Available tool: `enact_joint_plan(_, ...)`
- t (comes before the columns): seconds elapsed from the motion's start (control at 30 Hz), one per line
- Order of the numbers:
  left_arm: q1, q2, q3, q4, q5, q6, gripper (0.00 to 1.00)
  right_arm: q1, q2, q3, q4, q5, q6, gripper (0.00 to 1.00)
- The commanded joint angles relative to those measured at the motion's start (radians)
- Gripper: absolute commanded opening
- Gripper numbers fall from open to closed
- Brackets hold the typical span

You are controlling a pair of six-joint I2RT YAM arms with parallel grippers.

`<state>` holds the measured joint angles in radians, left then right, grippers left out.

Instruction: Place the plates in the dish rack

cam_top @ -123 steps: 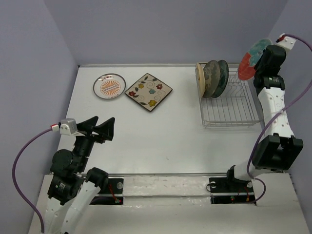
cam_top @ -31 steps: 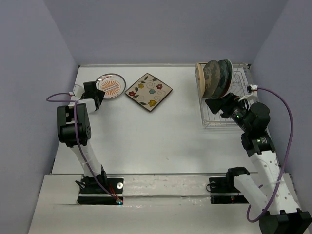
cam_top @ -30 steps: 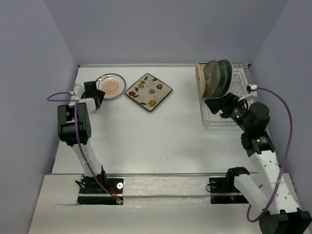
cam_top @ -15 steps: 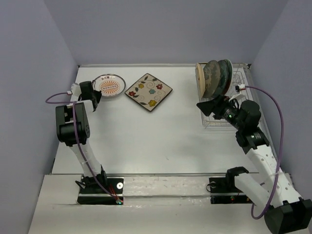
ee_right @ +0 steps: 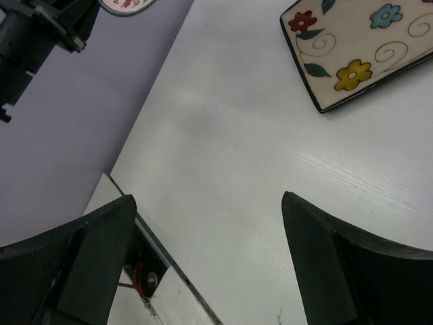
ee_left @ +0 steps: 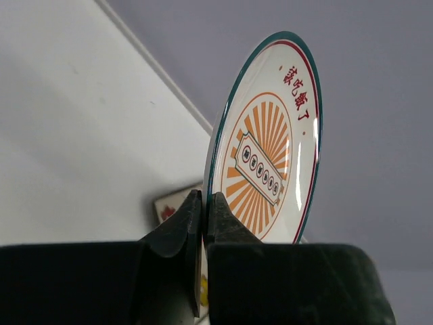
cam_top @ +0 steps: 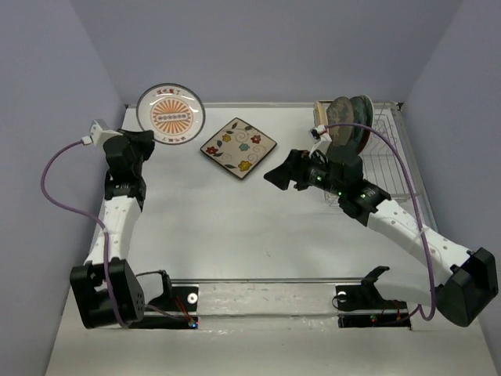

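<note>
Gripper on my left arm is shut tight on the lower rim of the sunburst plate, a thin pinch with only the fingertips on the edge. From above, that plate hangs clear of the tabletop at the far left corner, well apart from the dish rack on the far right. My right gripper is spread wide and holds nothing. It hovers over the middle of the tabletop, near the square floral plate, which lies flat.

The step in hand, as I judge it, is carrying this plate across to the rack. With so little rim in my grip, the plate could pivot between the fingers, so I should move slowly, avoid sharp wrist turns and hold it steady the whole way. Before lowering, I want its flat plane parallel to the plates already standing at the rack's far left end, so the rim drops between two prongs, not onto one. The rack is a long reach for my left arm, so a pass to the open right gripper may be the wiser route, though I cannot tell from here whether that is the plan.

The plate leans far back from upright, its painted face turned largely upward and a little toward the near side. Being round, it has no true long axis. The line from my grip to the opposite rim runs more level than upward, toward the far right.
</note>
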<state>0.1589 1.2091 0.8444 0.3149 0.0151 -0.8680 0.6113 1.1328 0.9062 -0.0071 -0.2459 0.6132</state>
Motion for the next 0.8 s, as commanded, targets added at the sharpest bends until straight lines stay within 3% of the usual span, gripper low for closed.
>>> enact_joint_plan(0.0, -0.123, -0.147, -0.085, 0.058, 0.201, -0.019, 0.06, 0.013, 0.054, 0.104, 0.058, 0.04, -0.02, 0.95)
enact_joint_plan(0.3, -0.323, -0.35, -0.235, 0.075, 0.425, -0.028, 0.06, 0.013, 0.116, 0.209, -0.07, 0.141, -0.099, 0.98)
enact_joint_plan(0.47, -0.357, -0.414, -0.277, 0.088, 0.515, -0.034, 0.06, 0.013, 0.113, 0.191, -0.082, 0.162, -0.121, 0.98)
enact_joint_plan(0.6, -0.369, -0.404, -0.278, 0.134, 0.597, -0.029, 0.06, 0.013, 0.139, 0.189, -0.079, 0.103, -0.118, 0.89)
enact_joint_plan(0.63, -0.372, -0.404, -0.277, 0.136, 0.605, -0.029, 0.06, 0.013, 0.139, 0.188, -0.079, 0.096, -0.118, 0.85)
enact_joint_plan(0.67, -0.372, -0.41, -0.278, 0.139, 0.618, -0.026, 0.06, 0.013, 0.14, 0.184, -0.076, 0.092, -0.113, 0.73)
enact_joint_plan(0.73, -0.374, -0.41, -0.272, 0.141, 0.629, -0.008, 0.06, 0.013, 0.116, 0.162, -0.061, 0.103, -0.099, 0.37)
enact_joint_plan(0.77, -0.372, -0.407, -0.271, 0.132, 0.638, 0.0, 0.11, 0.013, 0.104, 0.154, -0.047, 0.118, -0.093, 0.13)
